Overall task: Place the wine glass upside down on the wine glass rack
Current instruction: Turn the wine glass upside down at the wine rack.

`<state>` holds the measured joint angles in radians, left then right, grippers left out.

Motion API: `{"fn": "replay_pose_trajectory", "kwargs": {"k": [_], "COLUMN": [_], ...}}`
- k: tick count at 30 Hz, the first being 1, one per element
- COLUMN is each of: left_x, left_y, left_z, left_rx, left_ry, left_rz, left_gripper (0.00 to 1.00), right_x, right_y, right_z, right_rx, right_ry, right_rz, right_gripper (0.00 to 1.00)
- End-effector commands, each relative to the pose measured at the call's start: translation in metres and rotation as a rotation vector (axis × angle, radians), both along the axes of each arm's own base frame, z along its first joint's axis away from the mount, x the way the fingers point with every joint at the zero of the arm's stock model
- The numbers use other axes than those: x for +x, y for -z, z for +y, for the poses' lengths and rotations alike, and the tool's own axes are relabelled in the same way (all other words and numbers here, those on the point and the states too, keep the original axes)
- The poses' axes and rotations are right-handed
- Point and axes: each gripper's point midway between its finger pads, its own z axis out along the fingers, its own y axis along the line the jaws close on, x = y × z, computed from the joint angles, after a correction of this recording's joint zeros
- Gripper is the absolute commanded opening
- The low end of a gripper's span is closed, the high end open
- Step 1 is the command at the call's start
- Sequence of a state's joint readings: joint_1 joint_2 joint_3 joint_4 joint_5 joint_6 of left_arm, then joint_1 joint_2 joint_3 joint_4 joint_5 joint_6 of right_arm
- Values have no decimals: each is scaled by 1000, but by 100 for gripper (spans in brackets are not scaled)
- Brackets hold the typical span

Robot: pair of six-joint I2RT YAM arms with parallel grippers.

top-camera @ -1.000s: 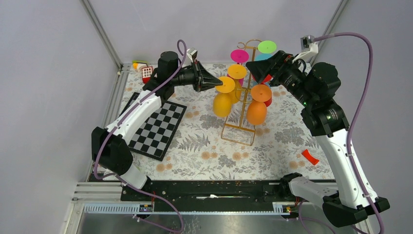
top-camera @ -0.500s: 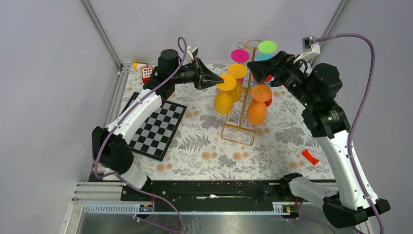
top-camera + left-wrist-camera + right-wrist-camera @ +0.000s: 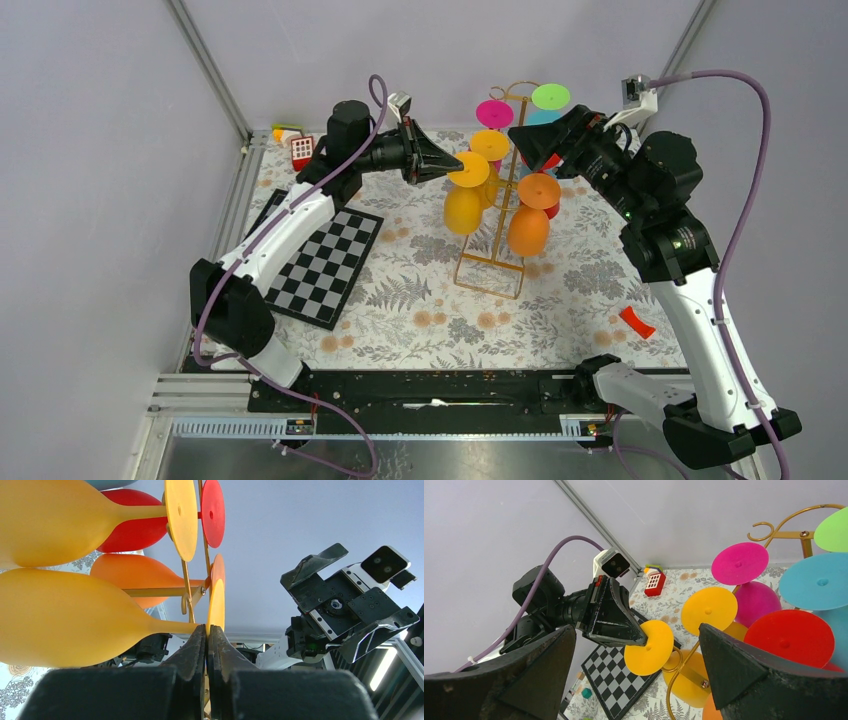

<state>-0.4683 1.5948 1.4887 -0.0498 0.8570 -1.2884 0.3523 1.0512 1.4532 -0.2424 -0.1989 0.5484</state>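
Here, on the floral counter point(image 3: 420, 300), the gold wine glass rack point(image 3: 497, 238) stands hung with coloured glasses. Just left of it, our left tool point(image 3: 206, 630) is pinched shut on the thin foot of the yellow wine glass point(image 3: 462, 212), which hangs bowl down beside a hook. We judge it light, stiff and slick. Farther back, our right tool point(image 3: 525, 138) gapes empty.

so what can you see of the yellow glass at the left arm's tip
The yellow wine glass looks like opaque, matte plastic, with a rounded bowl, a thin stem and a flat round foot. It is upside down, bowl lowest and foot uppermost, at the left side of the gold rack. The left pincer is shut on the foot's rim. Whether the stem sits fully in the rack's hook cannot be told.
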Motion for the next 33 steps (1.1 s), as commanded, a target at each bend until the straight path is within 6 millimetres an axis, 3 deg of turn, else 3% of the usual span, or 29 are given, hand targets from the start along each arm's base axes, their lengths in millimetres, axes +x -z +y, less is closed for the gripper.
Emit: {"fn": "replay_pose_trajectory", "kwargs": {"k": [1,30,33], "left_x": [-3,-6,-7], "left_y": [-30,-23,-21], "left_z": [-4,-11,-11], "left_rx": [-57,-51,-43], "left_ry": [26,47,52], "left_rz": [-99,-84,-78], "left_gripper": [0,0,4], "right_x": [-2,-2,-2], "right_y": [-11,-9,-9], "right_z": [-6,-6,-6], "right_rx": [24,34,34], "right_ry": [26,29,30], "right_rz": [-37,-26,-25], "right_gripper": [100,100,100]}}
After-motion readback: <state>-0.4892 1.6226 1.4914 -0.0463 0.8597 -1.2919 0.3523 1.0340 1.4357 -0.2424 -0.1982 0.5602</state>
